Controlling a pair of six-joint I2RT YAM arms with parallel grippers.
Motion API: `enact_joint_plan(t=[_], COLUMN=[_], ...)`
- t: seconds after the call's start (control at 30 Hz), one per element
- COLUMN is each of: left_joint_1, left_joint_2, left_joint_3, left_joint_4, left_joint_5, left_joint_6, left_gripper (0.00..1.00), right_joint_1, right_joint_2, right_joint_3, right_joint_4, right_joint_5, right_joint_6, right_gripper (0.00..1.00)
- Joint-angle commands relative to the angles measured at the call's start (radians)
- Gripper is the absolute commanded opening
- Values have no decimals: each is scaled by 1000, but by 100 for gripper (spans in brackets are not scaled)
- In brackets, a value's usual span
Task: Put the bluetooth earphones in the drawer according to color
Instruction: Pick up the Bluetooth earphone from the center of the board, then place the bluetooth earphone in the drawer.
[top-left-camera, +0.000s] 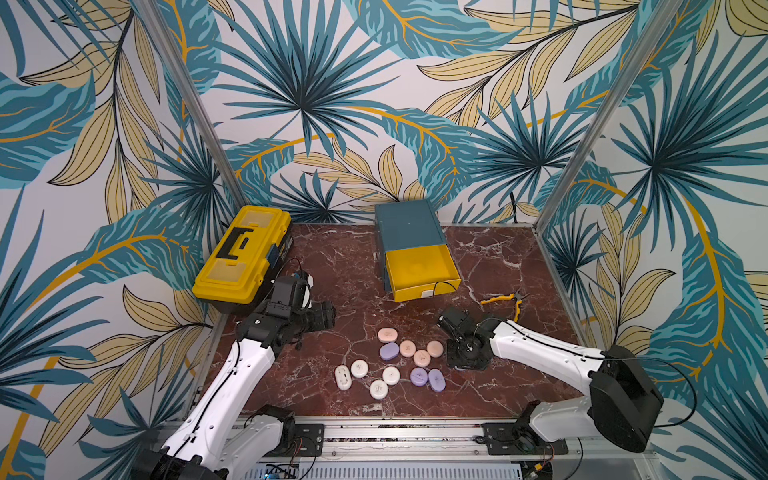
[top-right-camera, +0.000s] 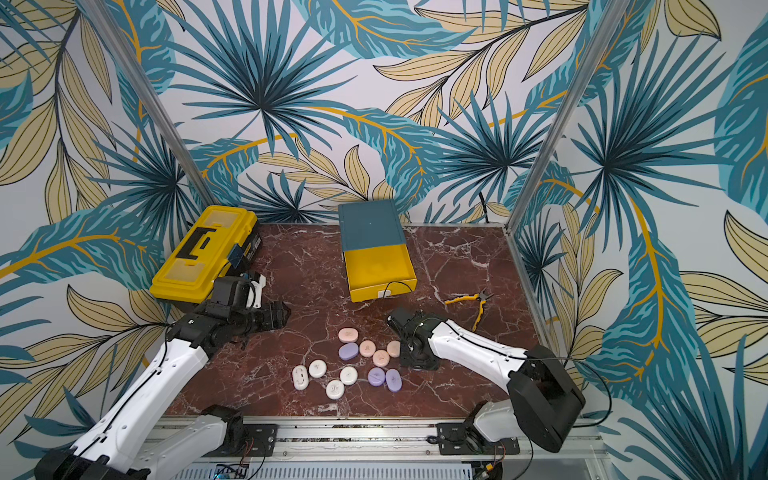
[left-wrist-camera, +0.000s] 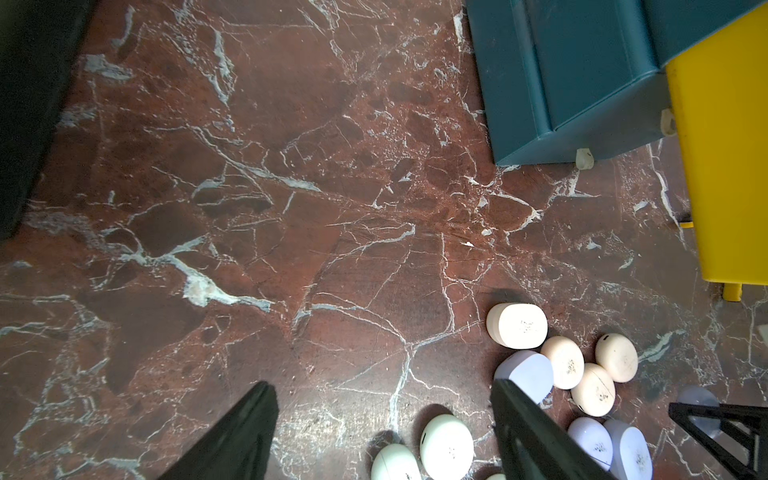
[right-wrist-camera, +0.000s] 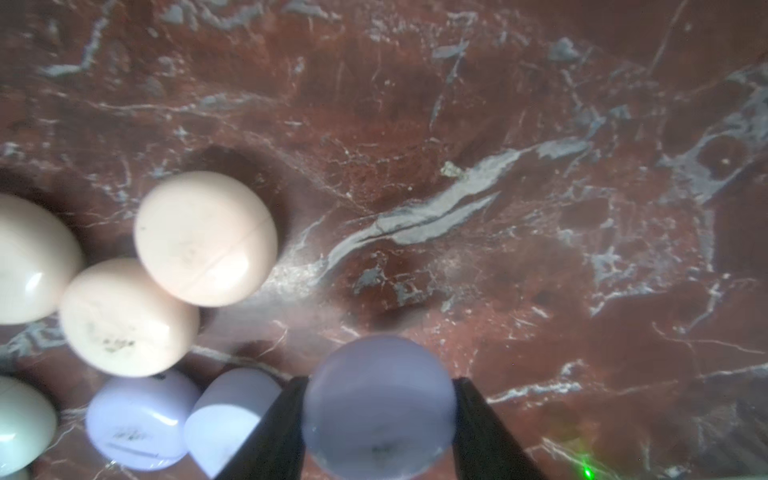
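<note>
Right pincer is clamped onto a smooth lilac oval earphone case, one black finger pressed against each side. Can't tell if the case is touching the desk or just off it. In both top views it's hidden under the pincer's black body.

Just beside it, the other cases lie loose on the red-brown marble desk. There are three more lilac cases, and two of those sit side by side. Four peach-pink cases are bunched up close together, and four white cases lie over toward the left arm.

Left pincer hangs above the desk with its fingers spread wide, not gripping anything. In the left wrist view you can see a couple of the white cases on the desk past the gap.

Further back stands the small teal three-drawer cabinet. Its yellow top drawer is pulled out toward the arms, and only its plain yellow floor shows inside. A thin black cable loops across the drawer's front. The two teal drawers underneath look pushed in, with their white tab handles sticking out.

In the back corner on the left arm's side there's a yellow-and-black plastic toolbox. Its lid is shut, so I can't see what's in it. Yellow-handled pliers lie on the desk on the right arm's side, near the open drawer.
</note>
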Motion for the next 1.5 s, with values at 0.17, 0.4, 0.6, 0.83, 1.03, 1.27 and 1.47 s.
enact_joint_plan(t=[0.17,0.4,0.6,0.83,1.03,1.27,1.47], left_joint_1=[11,10,10,10,10,10,10], left_joint_2=[0,14,19,18,7,-11,-6], left_joint_3=[-17,-16,-13,3,4,-3,-11], left_joint_4=[3,17,22,10,4,6,16], left_joint_5=[0,4,11,27,34,42,54], left_joint_6=[15,17,17,15,12,7,4], left_gripper=[85,85,86,85,85,85,85], right_joint_1=[4,6,8,4,-11,-37,-62], right_joint_2=[-167,-248,-144,132,384,633,758], right_joint_3=[144,385,649,999,1281,1511,1588], right_joint_4=[-285,-436,-437,-436,-459,-499,-502], right_joint_5=[-12,-22,-2,71,84,59,29], right_joint_6=[-30,-75,-139,-259,-329,-356,-361], right_gripper=[51,51,51,51,51,51,51])
